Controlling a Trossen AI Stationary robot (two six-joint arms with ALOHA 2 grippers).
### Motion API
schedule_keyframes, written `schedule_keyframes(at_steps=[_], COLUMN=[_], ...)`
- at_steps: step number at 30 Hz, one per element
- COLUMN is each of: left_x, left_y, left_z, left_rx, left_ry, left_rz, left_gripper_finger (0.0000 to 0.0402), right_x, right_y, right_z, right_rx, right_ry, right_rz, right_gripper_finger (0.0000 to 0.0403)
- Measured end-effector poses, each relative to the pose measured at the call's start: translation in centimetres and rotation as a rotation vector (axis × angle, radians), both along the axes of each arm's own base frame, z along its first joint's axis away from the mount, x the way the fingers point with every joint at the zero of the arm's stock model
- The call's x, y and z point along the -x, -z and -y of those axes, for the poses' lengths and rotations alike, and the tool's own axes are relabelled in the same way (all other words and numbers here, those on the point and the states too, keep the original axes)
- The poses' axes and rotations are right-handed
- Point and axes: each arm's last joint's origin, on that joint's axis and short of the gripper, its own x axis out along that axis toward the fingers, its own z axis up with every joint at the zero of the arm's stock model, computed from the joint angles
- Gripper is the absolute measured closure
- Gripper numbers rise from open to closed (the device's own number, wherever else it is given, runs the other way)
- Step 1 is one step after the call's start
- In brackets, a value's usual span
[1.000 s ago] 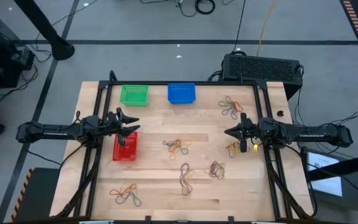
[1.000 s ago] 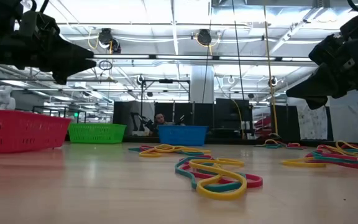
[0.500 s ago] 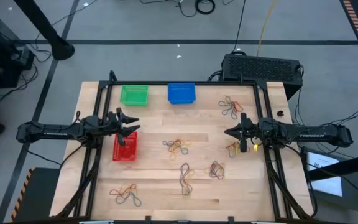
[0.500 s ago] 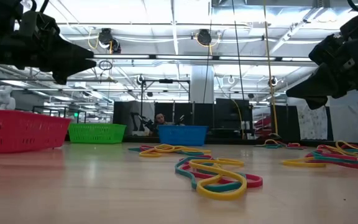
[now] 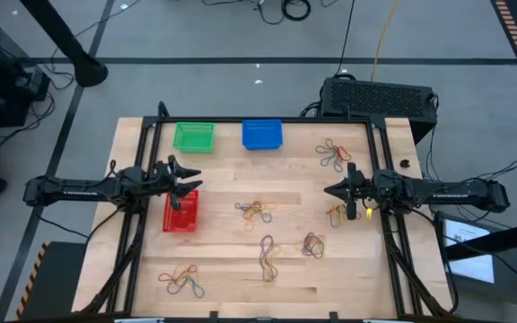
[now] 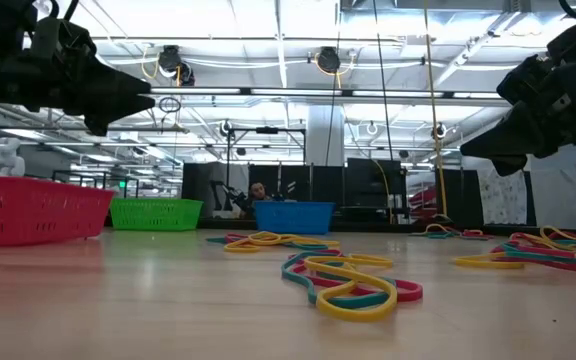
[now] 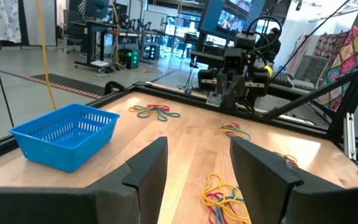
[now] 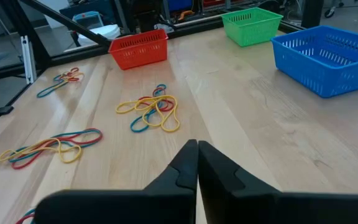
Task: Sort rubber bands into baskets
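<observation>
Several tangles of rubber bands lie flat on the wooden table: one in the middle (image 5: pixel 255 211), one at the far right (image 5: pixel 332 154), two toward the near side (image 5: pixel 267 256) (image 5: pixel 311 244), one at the near left (image 5: pixel 181 280) and one under my right gripper (image 5: pixel 335 213). The green basket (image 5: pixel 193 136) and blue basket (image 5: pixel 262 134) stand at the far edge; the red basket (image 5: pixel 180 212) stands at the left. My left gripper (image 5: pixel 189 179) hovers open above the red basket's far end. My right gripper (image 5: pixel 328 190) hovers shut at the right side.
Black frame rails (image 5: pixel 142 224) run along the table's left and right sides. A black box (image 5: pixel 380 97) sits beyond the far right corner. Bare wood lies between the tangles. A person (image 6: pixel 257 191) shows far off in the room behind.
</observation>
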Motion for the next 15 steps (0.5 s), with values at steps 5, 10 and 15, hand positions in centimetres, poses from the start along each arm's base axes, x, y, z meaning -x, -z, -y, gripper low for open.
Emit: schedule_keyframes(at_steps=[5,10,15], left_x=[0.0,0.0,0.0], left_y=[0.0,0.0,-0.17], left_z=[0.0,0.0,0.0], left_rx=[0.0,0.0,0.045], left_ry=[0.0,0.0,0.002], left_rz=[0.0,0.0,0.027], left_gripper_finger=[0.022,0.022,0.022], right_x=[0.0,0.0,0.0], right_y=[-0.01,0.0,-0.01], right_z=[0.0,0.0,0.0], right_rx=[0.0,0.0,0.0], right_ry=[0.0,0.0,0.0], right_rz=[0.0,0.0,0.0], right_gripper_finger=[0.0399,0.0399,0.0399])
